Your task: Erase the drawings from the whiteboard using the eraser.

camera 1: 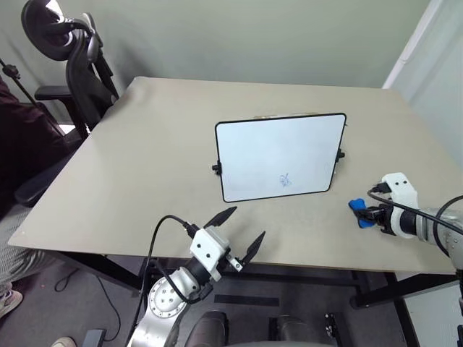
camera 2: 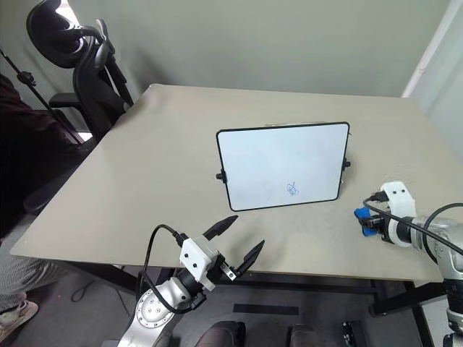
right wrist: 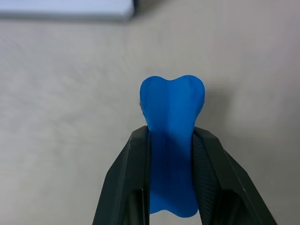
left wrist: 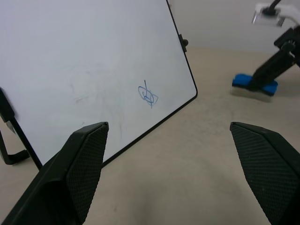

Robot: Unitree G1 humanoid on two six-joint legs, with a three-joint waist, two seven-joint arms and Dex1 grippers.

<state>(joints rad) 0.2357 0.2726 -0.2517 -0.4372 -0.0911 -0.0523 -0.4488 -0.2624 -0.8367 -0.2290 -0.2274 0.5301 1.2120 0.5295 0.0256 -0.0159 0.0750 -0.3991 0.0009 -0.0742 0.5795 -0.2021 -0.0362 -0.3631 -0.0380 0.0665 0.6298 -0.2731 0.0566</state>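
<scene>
R gripper (right wrist: 171, 154) clamps small bright-blue eraser block (right wrist: 172, 117), right of white black-framed whiteboard (camera 1: 278, 155). L gripper (camera 1: 242, 233) fingers spread, empty. Small blue pen scribble (camera 1: 285, 180) low on board; unreadable.

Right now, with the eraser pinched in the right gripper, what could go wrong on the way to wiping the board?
1. The whiteboard stands propped at a tilt and the open left gripper hangs short of it, so wiping pressure might push it back or tip it.
2. The right gripper is shut on the eraser across its narrow waist; it could twist in the grip.
3. The drawings are small and sit low near the frame, so a stroke could miss them.
</scene>
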